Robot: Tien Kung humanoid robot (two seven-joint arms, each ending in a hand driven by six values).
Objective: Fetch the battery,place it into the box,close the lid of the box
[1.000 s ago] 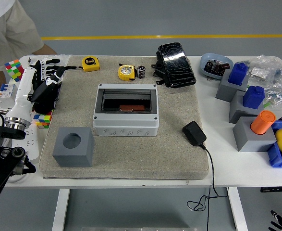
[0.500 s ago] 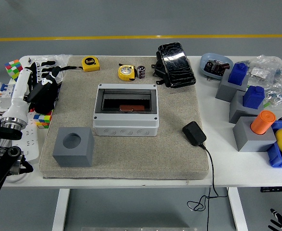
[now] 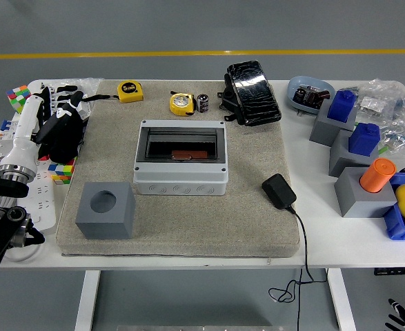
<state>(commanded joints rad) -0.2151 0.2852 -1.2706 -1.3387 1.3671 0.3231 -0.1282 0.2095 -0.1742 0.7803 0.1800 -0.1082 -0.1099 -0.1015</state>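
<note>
Battery first, since that's what we're after: it sits at the far edge of the mat, just beside the yellow tape measure and a little left of the black wrapped pack. Nothing is touching it.

Biggest change over the last second is up top: the person who stood at the far left corner is gone from view, so the table is all ours. Next, our left arm has swung slightly left and back, and the left hand is now hanging over the table's left edge near the cube puzzle. Its black fingers look loosely extended and hold nothing. We read that as the reach not having really started. The right hand barely peeks in at the bottom right corner, too little to tell anything.

On to the box. It sits mid-mat, grey, with the lid apparently open and something reddish-brown inside.

The battery itself is a small, dark cylinder standing upright with a pale band. We'd guess it tips and rolls easily.
</note>
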